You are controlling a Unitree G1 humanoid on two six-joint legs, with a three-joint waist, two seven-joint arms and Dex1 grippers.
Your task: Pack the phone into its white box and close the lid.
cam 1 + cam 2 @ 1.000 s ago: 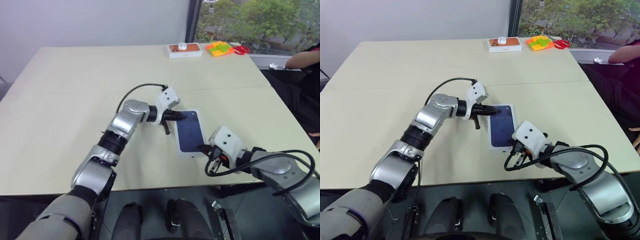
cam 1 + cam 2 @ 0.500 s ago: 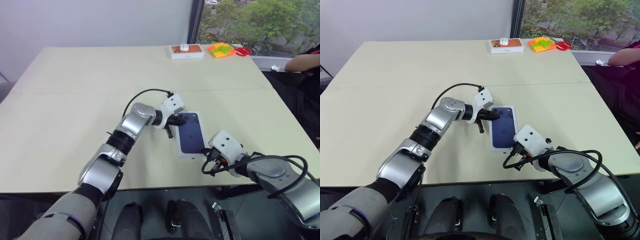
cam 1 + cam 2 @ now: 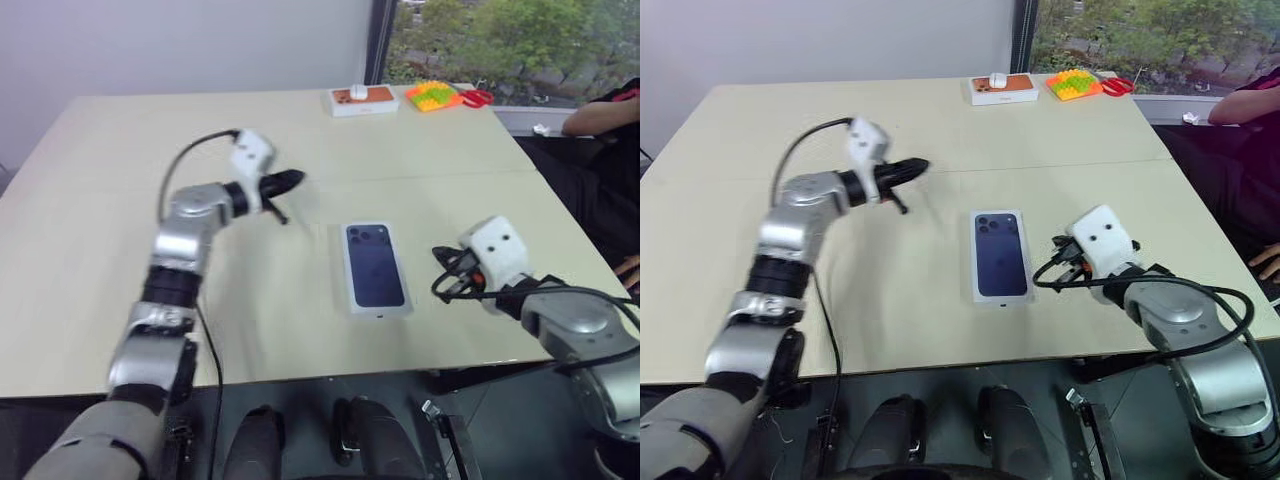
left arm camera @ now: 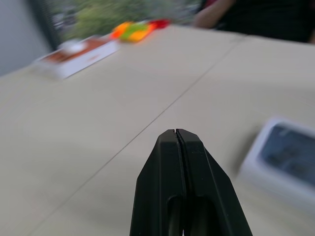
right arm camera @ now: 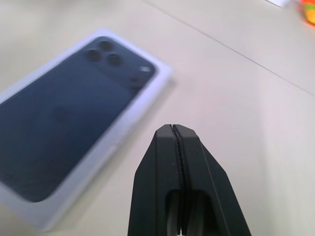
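So the lid (image 3: 375,268) is sitting flat on the table (image 3: 100,230), a white rectangle with a dark blue phone printed across its top and the camera lenses at the far end. A thin white border runs all round the print. It looks seated square on the box, since I only see one white block with clean edges and nothing sticking out from under it. Can't see the phone itself or the box underneath, so I can't say what's inside.

My left gripper (image 3: 285,181) is up off the table, away to the left of the lid and a bit further out, fingers pressed tight together with nothing between them. From the left wrist camera, the lid (image 4: 285,157) is off to one side, well apart from the fingertips.

My right gripper (image 3: 447,267) is just to the right of the lid, near its long edge but not touching, and it's clenched empty too. The right wrist camera shows the two fingers (image 5: 162,196) pressed flat together with the lid lying just past them.

Far edge of the table has a white box with an orange top (image 3: 362,98), a bright toy (image 3: 432,96) and red scissors (image 3: 478,97). A person's arm (image 3: 600,115) is at the right edge.
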